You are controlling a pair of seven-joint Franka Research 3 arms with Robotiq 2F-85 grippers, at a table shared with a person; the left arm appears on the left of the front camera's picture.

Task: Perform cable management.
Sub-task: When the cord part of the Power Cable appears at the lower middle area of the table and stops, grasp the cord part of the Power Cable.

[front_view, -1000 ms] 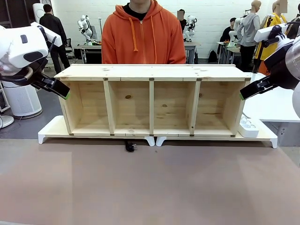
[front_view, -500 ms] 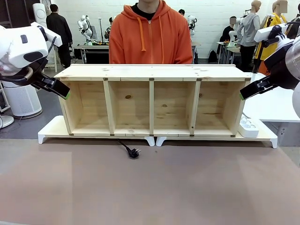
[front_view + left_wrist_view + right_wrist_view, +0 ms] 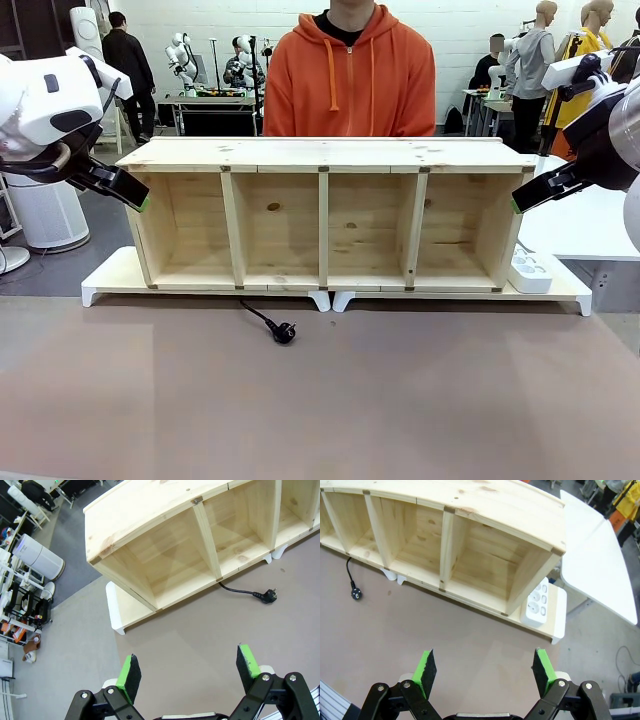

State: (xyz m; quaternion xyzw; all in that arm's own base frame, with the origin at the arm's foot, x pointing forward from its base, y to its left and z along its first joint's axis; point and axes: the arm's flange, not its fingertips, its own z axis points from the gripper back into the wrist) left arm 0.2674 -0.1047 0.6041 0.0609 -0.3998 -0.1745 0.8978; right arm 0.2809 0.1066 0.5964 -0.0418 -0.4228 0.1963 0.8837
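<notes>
Front view: cable (image 3: 270, 325) loose on desk (image 3: 400, 400) by shelf (image 3: 322, 155); my left gripper (image 3: 188, 667), right gripper (image 3: 484, 666) wide, empty. Risk: cord snags under shelf.

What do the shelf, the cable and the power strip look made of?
The shelf looks like bare pale wood, probably pine: knots and grain show. The cable seems black rubber or plastic sheathing, matte, lying curved. The power strip looks like smooth white moulded plastic.
</notes>
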